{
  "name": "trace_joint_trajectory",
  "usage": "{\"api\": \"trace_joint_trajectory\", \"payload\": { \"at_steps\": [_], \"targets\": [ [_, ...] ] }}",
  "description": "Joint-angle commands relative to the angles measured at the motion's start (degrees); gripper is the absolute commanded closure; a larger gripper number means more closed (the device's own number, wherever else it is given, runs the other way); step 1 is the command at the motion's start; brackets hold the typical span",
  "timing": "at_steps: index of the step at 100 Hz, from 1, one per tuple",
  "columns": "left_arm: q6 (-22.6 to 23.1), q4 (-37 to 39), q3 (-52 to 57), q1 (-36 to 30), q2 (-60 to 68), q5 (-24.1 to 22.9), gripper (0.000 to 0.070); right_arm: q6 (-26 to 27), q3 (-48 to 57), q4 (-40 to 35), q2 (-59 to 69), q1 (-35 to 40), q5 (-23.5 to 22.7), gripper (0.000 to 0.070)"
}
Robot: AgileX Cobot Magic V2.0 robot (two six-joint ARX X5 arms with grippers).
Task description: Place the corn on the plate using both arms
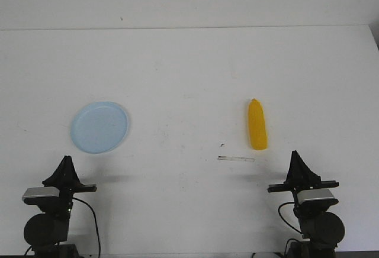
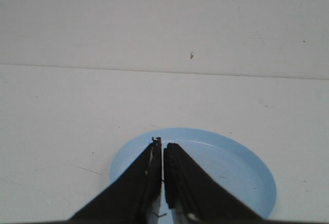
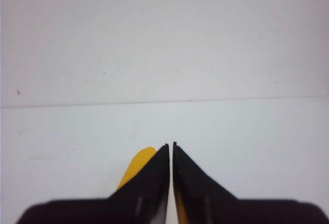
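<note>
The yellow-orange corn point(image 1: 257, 125) lies on the white table right of centre, its pointed end facing away from me. The pale blue plate point(image 1: 99, 126) sits empty on the left side. My left gripper point(image 1: 66, 162) rests low near the front edge, just short of the plate, and is shut with nothing in it; its wrist view shows the plate point(image 2: 241, 167) beyond the shut left gripper point(image 2: 163, 143). My right gripper point(image 1: 295, 155) stands shut and empty near the front, a little right of the corn. The right wrist view shows the corn point(image 3: 138, 167) partly hidden behind the right gripper point(image 3: 171, 144).
A thin pale strip point(image 1: 235, 158) and a small dark speck point(image 1: 222, 144) lie on the table just in front of the corn. The table's far edge meets a white wall point(image 1: 189, 0).
</note>
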Motion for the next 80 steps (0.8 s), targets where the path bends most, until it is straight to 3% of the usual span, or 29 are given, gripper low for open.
{"api": "trace_joint_trajectory", "payload": {
  "at_steps": [1, 20, 48, 80],
  "targets": [
    [-0.15, 0.68, -1.22, 0.02, -0.09, -0.11, 0.0699, -0.44, -0.07, 0.68, -0.02, 0.04, -0.02, 0.0690],
    [-5.60, 0.66, -1.20, 0.02, -0.09, -0.11, 0.0699, -0.44, -0.07, 0.68, -0.02, 0.04, -0.02, 0.0690],
    [-5.60, 0.68, 1.55, 0.02, 0.15, -0.11, 0.0699, -0.44, -0.07, 0.68, -0.02, 0.04, -0.02, 0.0690],
    [-3.74, -3.69, 13.38, 0.02, 9.51, -0.11, 0.0699, -0.44, -0.07, 0.68, -0.02, 0.04, -0.02, 0.0690]
  ]
}}
